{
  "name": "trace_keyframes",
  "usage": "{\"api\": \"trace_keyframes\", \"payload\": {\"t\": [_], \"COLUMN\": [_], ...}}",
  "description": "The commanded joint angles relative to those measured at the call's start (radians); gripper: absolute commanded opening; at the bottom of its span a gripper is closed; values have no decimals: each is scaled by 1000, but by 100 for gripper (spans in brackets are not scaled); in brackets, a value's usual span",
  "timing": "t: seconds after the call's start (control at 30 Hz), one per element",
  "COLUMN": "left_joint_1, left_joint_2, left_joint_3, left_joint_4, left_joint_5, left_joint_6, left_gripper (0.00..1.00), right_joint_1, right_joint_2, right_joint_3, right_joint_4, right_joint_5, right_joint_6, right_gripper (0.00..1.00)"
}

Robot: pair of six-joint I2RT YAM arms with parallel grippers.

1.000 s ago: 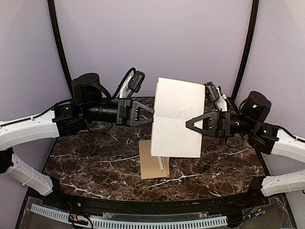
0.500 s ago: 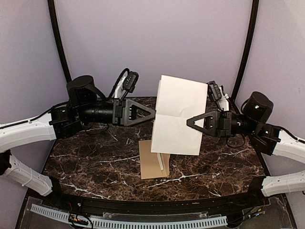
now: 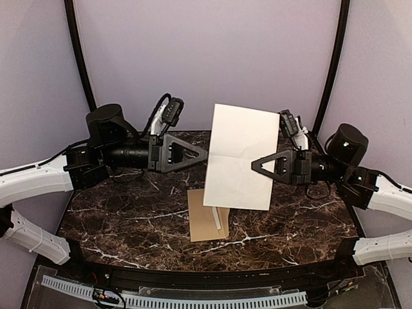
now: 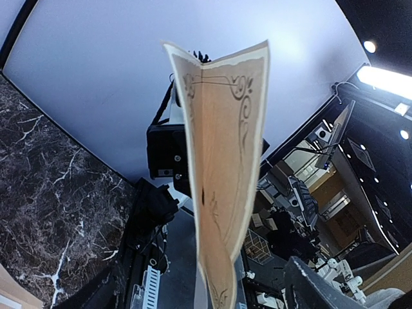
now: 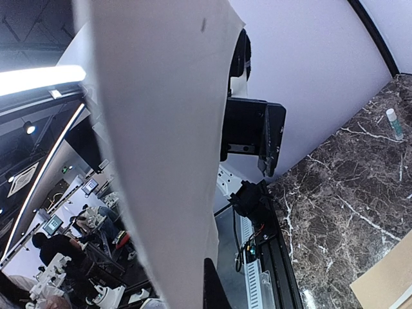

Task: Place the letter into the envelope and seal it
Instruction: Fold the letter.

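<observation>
Hanging upright in the middle of the top view, the letter [image 3: 238, 158] shows its plain pale back with one horizontal crease. The right gripper [image 3: 253, 165] is clamped on its right edge at that crease; the left gripper [image 3: 205, 153] sits at the left edge with jaws apart, the sheet standing free between them in the left wrist view. The envelope [image 3: 203, 225] lies flat on the marble table [image 3: 116, 206] at lower centre, partly hidden by the sheet. The paper looks light, thin and floppy, so from one pinch it will likely sag and swing. Taking hold at an edge on the crease, where it is stiffest, seems best.
</observation>
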Motion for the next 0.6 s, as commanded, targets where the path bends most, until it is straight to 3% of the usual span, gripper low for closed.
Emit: {"api": "trace_keyframes", "payload": {"t": [0.0,0.33,0.5,0.57], "left_joint_1": [2,0,1,2], "left_joint_2": [45,89,91,90], "left_joint_3": [43,62,50,45], "left_joint_4": [-21,-4,10,7], "left_joint_5": [27,74,72,67], "left_joint_6": [17,11,5,5], "left_gripper": [85,84,54,48], "right_joint_1": [6,6,6,6], "right_joint_2": [6,48,65,68], "right_joint_3": [8,21,26,30], "right_joint_4": [1,-1,11,9], "right_joint_5": [-10,-14,-19,-20], "right_joint_6": [-12,-20,-19,-22], "right_gripper": [0,0,0,0]}}
